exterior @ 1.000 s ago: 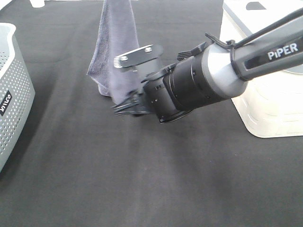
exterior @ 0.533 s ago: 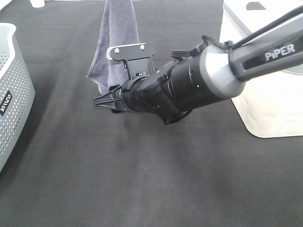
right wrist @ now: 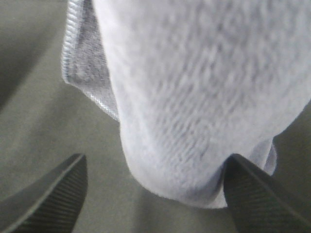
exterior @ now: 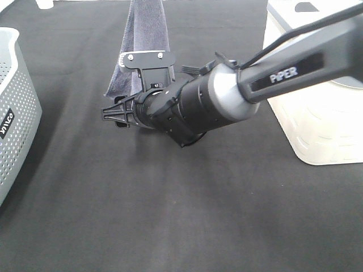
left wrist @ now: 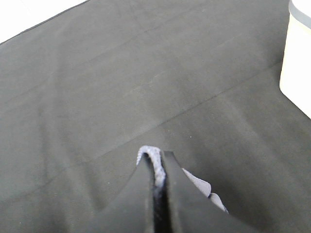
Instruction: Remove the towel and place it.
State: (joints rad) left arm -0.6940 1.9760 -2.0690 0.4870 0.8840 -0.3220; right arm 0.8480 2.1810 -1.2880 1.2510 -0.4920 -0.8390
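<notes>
While the L gripper (left wrist: pixel 158 167) is pinched tight on a top fold of the towel (exterior: pixel 142 45), the cloth hangs over the black counter (exterior: pixel 170 215) near its far edge, btw the grey bin (exterior: pixel 17 107) at the left edge & the cream bin (exterior: pixel 317 124) at the right edge. R gripper (exterior: pixel 115 113) reaches across w/ claw apart, one finger each side of the towel's low end; can't tell if that end touches the counter.

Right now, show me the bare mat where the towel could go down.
Widest: the front of the mat, between the basket and the bin, on the near side of the right arm. Smaller: the strip between basket and towel, and the one between towel and bin. Crowded: the middle, where the right gripper stands open about the towel's hanging end.
</notes>
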